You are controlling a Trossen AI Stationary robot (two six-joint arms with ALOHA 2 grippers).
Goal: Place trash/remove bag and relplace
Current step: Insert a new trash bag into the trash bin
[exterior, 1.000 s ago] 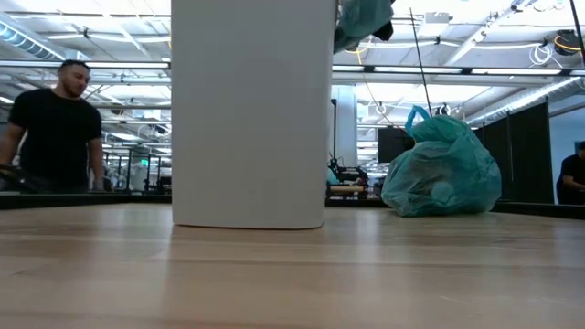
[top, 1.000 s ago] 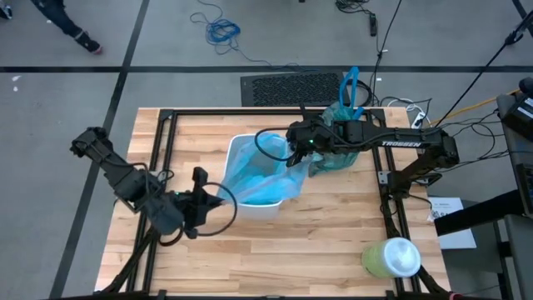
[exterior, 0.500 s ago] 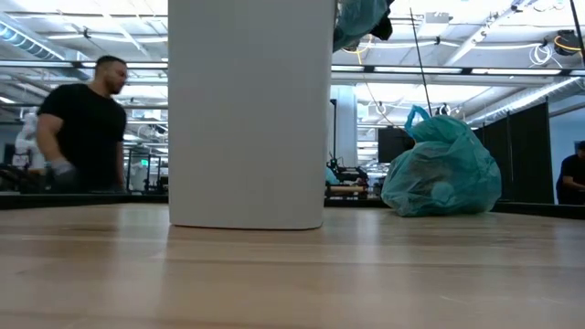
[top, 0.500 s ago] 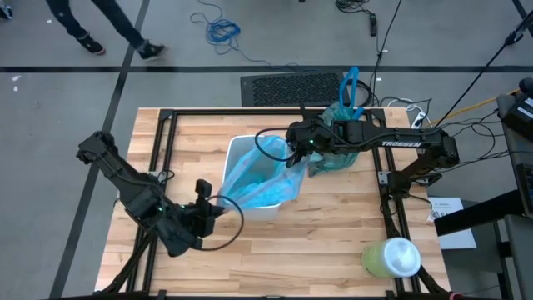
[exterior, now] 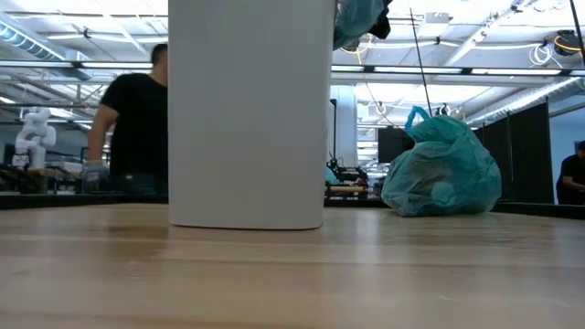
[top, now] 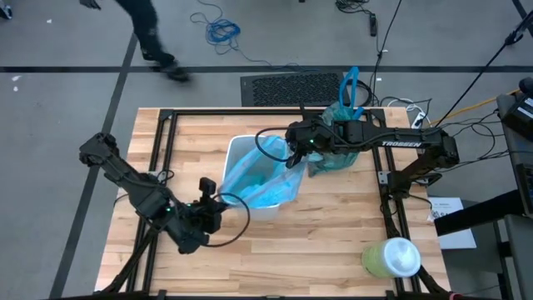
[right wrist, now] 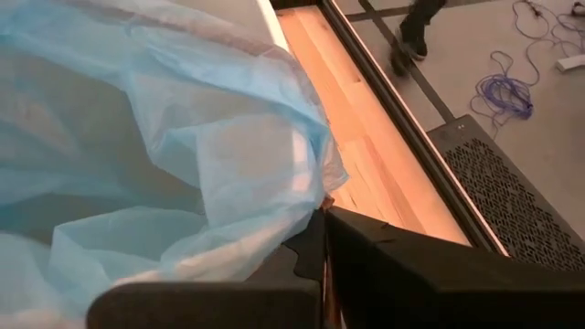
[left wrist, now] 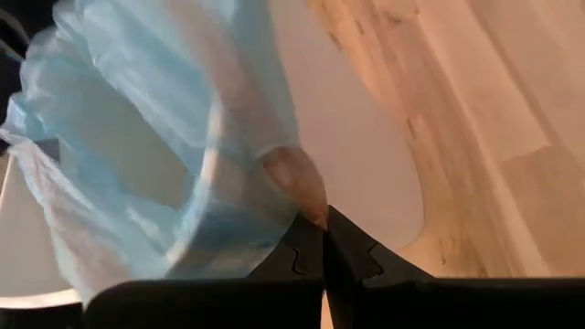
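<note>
Overhead, the left hand (top: 218, 202) sits near the front-left corner of the white bin (top: 241, 150), its fingers (left wrist: 315, 239) pinched together on an edge of the sky-blue bag (top: 260, 179). That pale bag is draped into the bin and spills over its front rim. Its thin folds fill the left wrist view (left wrist: 155, 137), beside the bin's white wall and the wooden surface (top: 333, 225).

Further right, the right hand (top: 293, 154) hovers over the bin's right rim, clenched on another edge of the same bag (right wrist: 164, 155). White lettering on the right arm reads "TROSSEN" (top: 400, 143).

Just behind that arm, the teal-green bag (exterior: 441, 168) stands tied and full near the surface's back-right corner, its blue handles (top: 351, 87) sticking up. A pale-green container with a white top (top: 391, 257) sits at the front-right corner.

In the low view, a person in a black shirt (exterior: 137, 123) stands in the room behind the bin.
</note>
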